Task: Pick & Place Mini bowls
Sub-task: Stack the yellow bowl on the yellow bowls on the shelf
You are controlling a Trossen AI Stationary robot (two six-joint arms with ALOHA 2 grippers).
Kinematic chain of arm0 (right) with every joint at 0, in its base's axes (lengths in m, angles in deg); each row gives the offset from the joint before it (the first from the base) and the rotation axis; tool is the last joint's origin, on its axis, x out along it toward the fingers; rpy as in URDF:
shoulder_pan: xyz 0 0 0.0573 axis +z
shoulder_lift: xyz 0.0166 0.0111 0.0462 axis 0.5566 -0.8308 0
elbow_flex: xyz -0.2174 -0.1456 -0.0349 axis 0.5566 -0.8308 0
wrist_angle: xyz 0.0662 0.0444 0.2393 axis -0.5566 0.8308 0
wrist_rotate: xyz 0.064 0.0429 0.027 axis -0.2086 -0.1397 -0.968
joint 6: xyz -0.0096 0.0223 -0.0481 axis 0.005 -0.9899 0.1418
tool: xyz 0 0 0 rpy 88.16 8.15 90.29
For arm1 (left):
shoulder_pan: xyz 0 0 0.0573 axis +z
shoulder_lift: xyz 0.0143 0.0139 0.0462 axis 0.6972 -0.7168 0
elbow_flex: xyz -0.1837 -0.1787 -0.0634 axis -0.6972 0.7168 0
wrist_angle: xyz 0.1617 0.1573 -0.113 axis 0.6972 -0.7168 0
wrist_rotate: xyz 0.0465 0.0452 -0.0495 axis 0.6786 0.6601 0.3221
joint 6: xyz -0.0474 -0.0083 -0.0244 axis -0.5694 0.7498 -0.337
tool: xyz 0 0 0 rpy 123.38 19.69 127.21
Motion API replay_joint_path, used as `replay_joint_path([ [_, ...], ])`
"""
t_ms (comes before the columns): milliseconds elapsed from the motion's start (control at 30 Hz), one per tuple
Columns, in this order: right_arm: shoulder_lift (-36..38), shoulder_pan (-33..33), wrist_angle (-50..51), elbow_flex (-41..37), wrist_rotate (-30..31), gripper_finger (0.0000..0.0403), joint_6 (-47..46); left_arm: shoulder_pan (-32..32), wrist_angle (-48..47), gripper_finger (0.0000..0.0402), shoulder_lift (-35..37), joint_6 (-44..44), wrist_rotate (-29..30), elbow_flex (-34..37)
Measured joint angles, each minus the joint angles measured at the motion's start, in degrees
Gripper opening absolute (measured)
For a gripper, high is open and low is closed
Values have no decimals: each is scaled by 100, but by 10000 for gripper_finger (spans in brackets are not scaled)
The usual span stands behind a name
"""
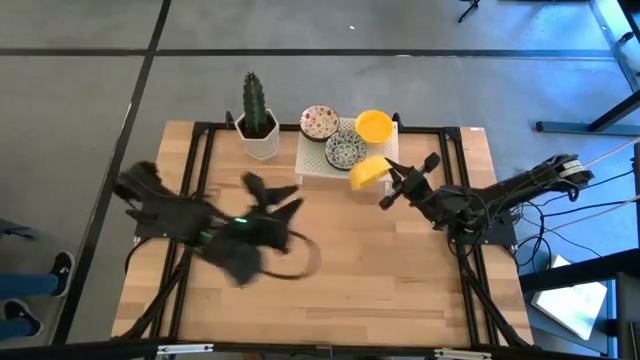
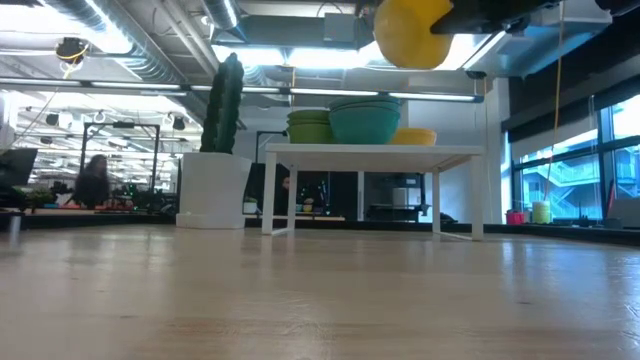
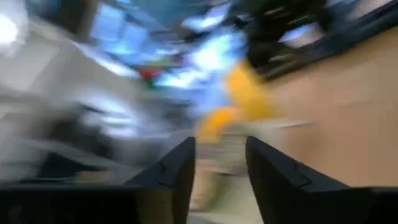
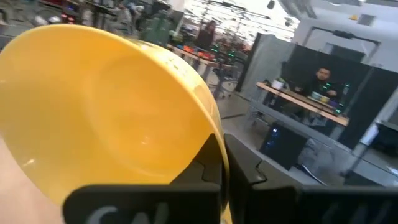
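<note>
- Right claw (image 1: 385, 186) clamped on tilted yellow bowl (image 1: 367, 172), raised off bench (image 1: 380, 290).
- White rack (image 1: 312, 158) with three more bowls just beyond it.
- Left claw (image 1: 268, 196) empty, narrowly parted, well apart.

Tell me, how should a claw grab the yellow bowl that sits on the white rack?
Probably by its rim, coming straight down from above. The yellow bowl sits upright and open on the white rack, so its thin edge is free for one finger inside and one outside. The outer side, away from the patterned bowl, looks clearest. The right claw already pinches another yellow bowl by its rim.
</note>
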Motion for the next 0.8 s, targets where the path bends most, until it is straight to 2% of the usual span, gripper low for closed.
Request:
replay_joint_path([
  [67,0,55,23,0,-78,1,2,-42,-755,116,407,-1362,-1019,-8],
  [100,0,74,60,0,-138,1,-1,-1,-1116,102,543,-1994,-1278,-9],
  [167,0,97,128,0,-382,1,-17,77,-1635,71,694,-2787,-1358,107],
  [233,0,99,131,0,-667,1,-57,143,-1796,36,798,-2725,-1528,450],
  [300,0,96,126,0,-989,1,-115,231,-1529,10,922,-2180,-2165,942],
  [367,0,94,94,0,-1267,1,-131,429,-797,6,1157,-1452,-3112,1542],
  [467,1,94,-39,0,-1443,1,-127,864,982,2,1629,-390,-4768,2631],
  [567,2,92,-68,0,-1473,1,-127,1345,2712,2,2208,152,-6198,3802],
  [700,2,94,-35,0,-1486,1,-137,1797,4804,1,3008,206,-6800,5404],
  [800,2,96,64,0,-1489,1,-172,2089,5880,2,3525,80,-7177,6602],
])
